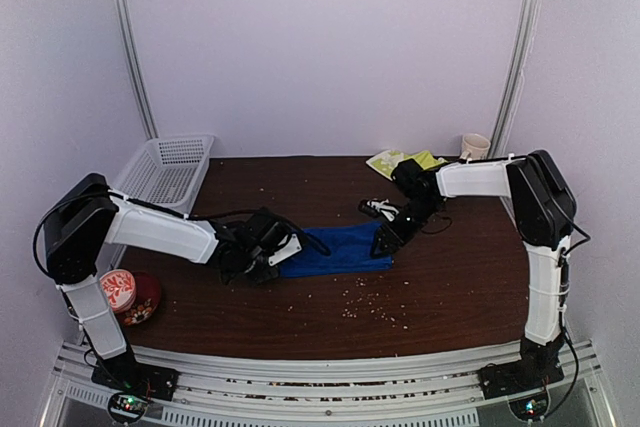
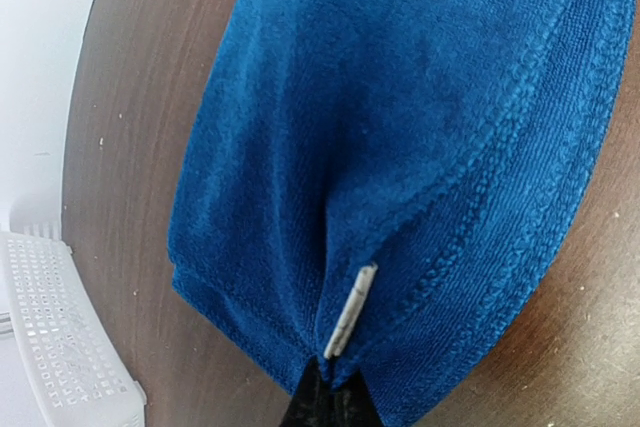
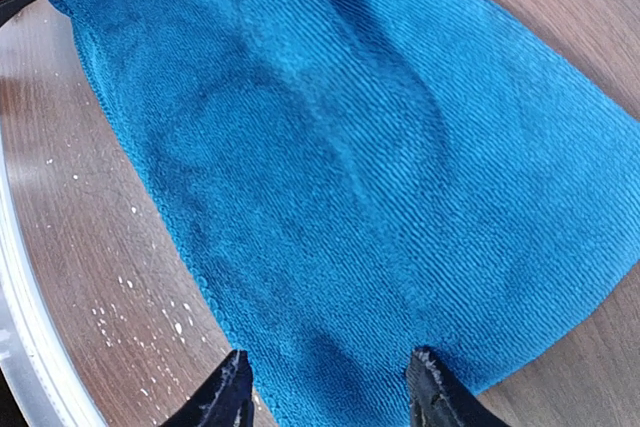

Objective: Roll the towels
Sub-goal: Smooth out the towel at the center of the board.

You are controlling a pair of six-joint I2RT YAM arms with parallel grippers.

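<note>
Both ends of the blue towel (image 1: 340, 249), flat on the table (image 1: 455, 282), are yours: left gripper (image 2: 330, 392) jaws clamped on one edge, likely to start rolling; right gripper (image 3: 332, 384) jaws apart over the other, seemingly to steady it.

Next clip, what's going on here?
Two robot arms are working on the blue towel, lying folded flat on the table. The left gripper is shut on one end of it; the right gripper is open, fingertips down at the other end. No roll is started. The yellow-green towel lies untouched at the far edge.
</note>
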